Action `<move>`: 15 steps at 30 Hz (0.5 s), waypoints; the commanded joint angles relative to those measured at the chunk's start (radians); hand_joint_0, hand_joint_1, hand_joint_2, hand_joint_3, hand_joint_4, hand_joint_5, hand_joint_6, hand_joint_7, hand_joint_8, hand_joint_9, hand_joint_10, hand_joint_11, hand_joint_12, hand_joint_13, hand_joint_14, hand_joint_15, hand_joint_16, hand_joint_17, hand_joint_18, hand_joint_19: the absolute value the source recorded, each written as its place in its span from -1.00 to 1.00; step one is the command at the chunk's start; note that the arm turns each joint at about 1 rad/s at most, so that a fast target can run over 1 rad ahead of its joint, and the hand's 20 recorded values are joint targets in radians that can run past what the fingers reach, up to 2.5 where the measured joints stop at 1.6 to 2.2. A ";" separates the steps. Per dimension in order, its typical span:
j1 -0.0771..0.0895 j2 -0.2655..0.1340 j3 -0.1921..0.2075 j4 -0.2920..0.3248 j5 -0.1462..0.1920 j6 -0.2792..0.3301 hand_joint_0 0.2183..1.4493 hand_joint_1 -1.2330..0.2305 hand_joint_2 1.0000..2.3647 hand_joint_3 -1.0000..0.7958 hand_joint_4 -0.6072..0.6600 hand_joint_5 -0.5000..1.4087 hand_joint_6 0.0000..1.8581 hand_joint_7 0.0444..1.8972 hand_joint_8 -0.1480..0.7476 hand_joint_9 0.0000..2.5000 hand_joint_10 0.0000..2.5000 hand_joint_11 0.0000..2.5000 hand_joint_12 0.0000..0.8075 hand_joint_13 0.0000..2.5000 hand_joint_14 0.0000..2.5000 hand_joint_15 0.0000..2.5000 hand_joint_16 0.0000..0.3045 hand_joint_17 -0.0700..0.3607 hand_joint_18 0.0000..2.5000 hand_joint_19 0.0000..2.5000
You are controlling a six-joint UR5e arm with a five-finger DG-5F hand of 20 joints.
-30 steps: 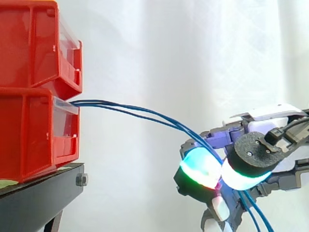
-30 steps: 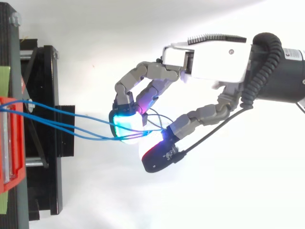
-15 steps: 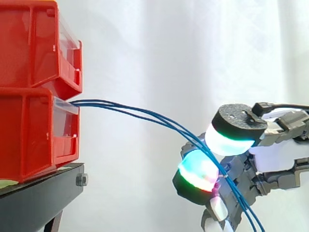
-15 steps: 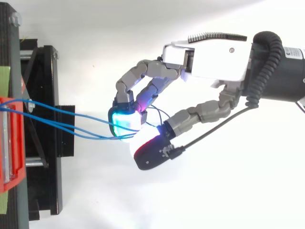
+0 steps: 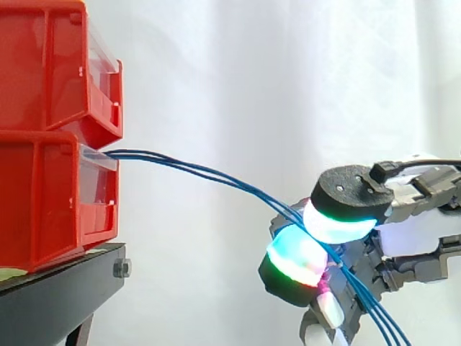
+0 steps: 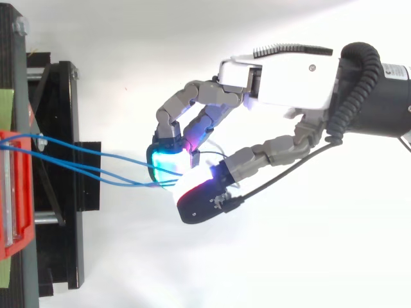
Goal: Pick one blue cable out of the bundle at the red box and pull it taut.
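the cables (image 5: 209,173) leave the lower box (image 5: 43,194) and sag right and down to the hand (image 6: 282,67), and into it. their long axis runs box to hand, so tautening likely means drawing straight away. curled fingers nip the bundle between two pads (image 5: 338,220); how many strands, i cannot tell.

This looks like a robotics lab. A plain white curtain (image 5: 238,94) closes the whole background. At 9 o'clock, two stacked red bins (image 5: 50,180) sit on a black bolted stand (image 5: 65,288). At 4 o'clock works a robot hand (image 6: 282,77) with glowing pads.
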 commanded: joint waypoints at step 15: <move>0.000 0.000 0.000 0.000 -0.001 0.000 -0.20 -0.64 -1.00 -0.44 -0.09 -0.64 -0.02 0.02 -0.11 -0.23 -0.99 -0.45 -0.12 -0.33 -0.99 -0.67 -0.72 -0.22 -0.38 -0.72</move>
